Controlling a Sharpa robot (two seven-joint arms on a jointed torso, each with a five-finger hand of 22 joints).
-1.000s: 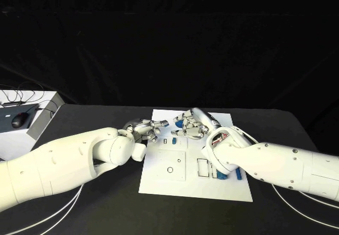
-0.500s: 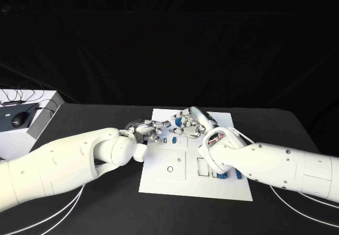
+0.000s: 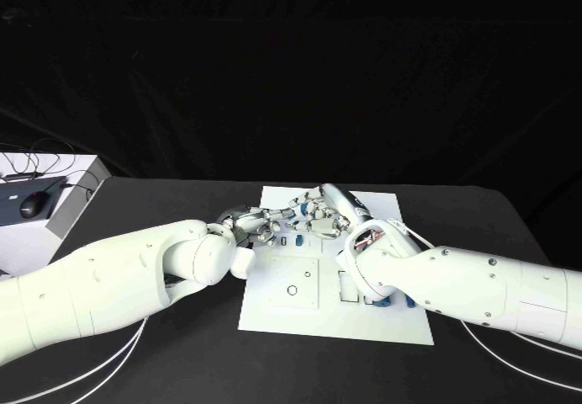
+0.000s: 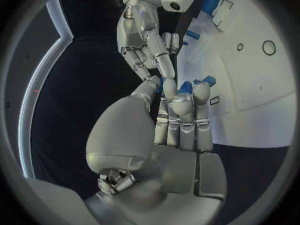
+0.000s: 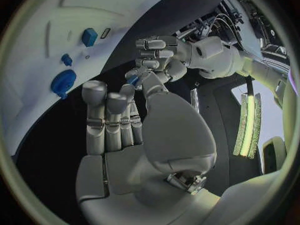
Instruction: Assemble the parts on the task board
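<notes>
Task board (image 3: 304,316) is a flat white plate with straight sides, and it lies in the middle of the black desk (image 3: 145,202). Its long side runs away from the robot, and it is turned a little, so its far end leans to the right. The board looks smooth and hard. It has small holes cut in it: two round holes and some thin box shapes. The left robot hand (image 3: 258,220) and the right robot hand (image 3: 325,215) are shiny silver metal. They meet over the far end of the board, with their fingertips touching. A small blue part (image 5: 132,78) sits just where the fingertips meet. It is too hidden to see which way it points. I cannot tell which hand holds it, or if both do. The right wrist view shows the right hand's long fingers (image 5: 109,120) straight and side by side, with the thumb reaching up to the left hand. More blue parts (image 3: 388,301) lie at the right edge of the board, partly under the right arm. On the board there is also a round blue part (image 5: 64,82) and a blocky blue part (image 5: 89,36).
</notes>
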